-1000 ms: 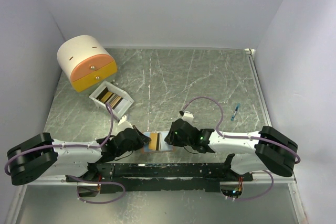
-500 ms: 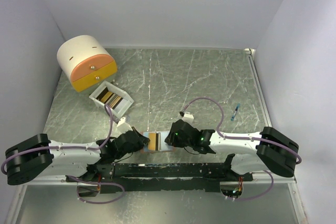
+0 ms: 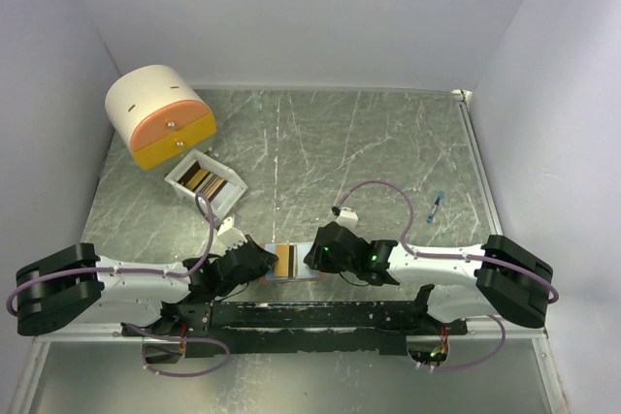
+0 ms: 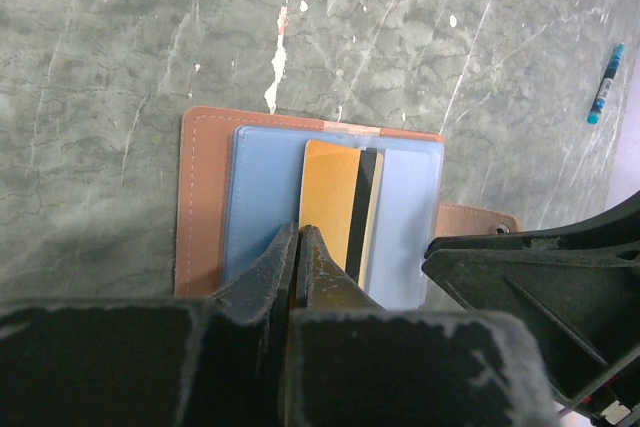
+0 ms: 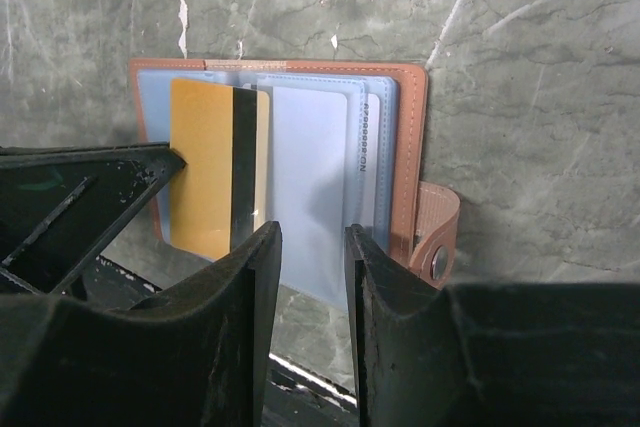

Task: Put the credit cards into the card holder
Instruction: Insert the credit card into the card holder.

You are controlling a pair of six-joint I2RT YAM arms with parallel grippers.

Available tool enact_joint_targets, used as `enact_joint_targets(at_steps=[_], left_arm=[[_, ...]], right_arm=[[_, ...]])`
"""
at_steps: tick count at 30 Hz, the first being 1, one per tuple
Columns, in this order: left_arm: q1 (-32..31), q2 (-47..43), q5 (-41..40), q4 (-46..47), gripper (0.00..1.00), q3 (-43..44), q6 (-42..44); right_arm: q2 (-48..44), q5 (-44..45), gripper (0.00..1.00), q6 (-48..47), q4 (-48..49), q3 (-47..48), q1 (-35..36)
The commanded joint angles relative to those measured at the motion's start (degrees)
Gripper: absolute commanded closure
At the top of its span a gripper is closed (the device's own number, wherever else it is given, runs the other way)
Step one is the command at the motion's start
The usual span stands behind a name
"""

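Salmon-brown with pale stitching outside, pale blue inside: card holder (image 4: 205,207). Tan-orange with a black stripe: credit card (image 4: 330,197). Grey-green, white-veined marbling across the surface (image 3: 369,143). Cream, orange, yellow on the drawer unit (image 3: 155,113).

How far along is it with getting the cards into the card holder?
Done: the card holder lies open. In hand: the left pincer is shut on an orange card lying over the blue pockets; whether it sits inside one is unclear. The right pincer stands open at the snap side. Left: other cards wait in the white box.
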Motion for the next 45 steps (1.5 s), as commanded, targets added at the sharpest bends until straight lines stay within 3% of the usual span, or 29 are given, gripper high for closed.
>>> enact_joint_targets(at_steps=[1,21,31,45], left_arm=[[-1.3,1.2,-3.5,-2.8,0.93,1.4,-1.2],[-4.2,1.8,-10.1,-7.2,0.93,3.4,-3.2],[-6.2,4.8,-10.0,-3.8,0.93,4.3,-1.3],[-6.3,6.6,-3.9,5.3,0.90,4.6,8.6]], right_arm=[[-0.6,0.7,0.68,0.4,0.1,-0.3,0.9],[-1.2,2.1,0.68,0.7,-1.5,0.9,2.3],[-1.1,2.5,0.68,1.1,-1.2,0.4,2.4],[-4.6,4.5,0.66,0.6,-3.7,-0.7,2.3]])
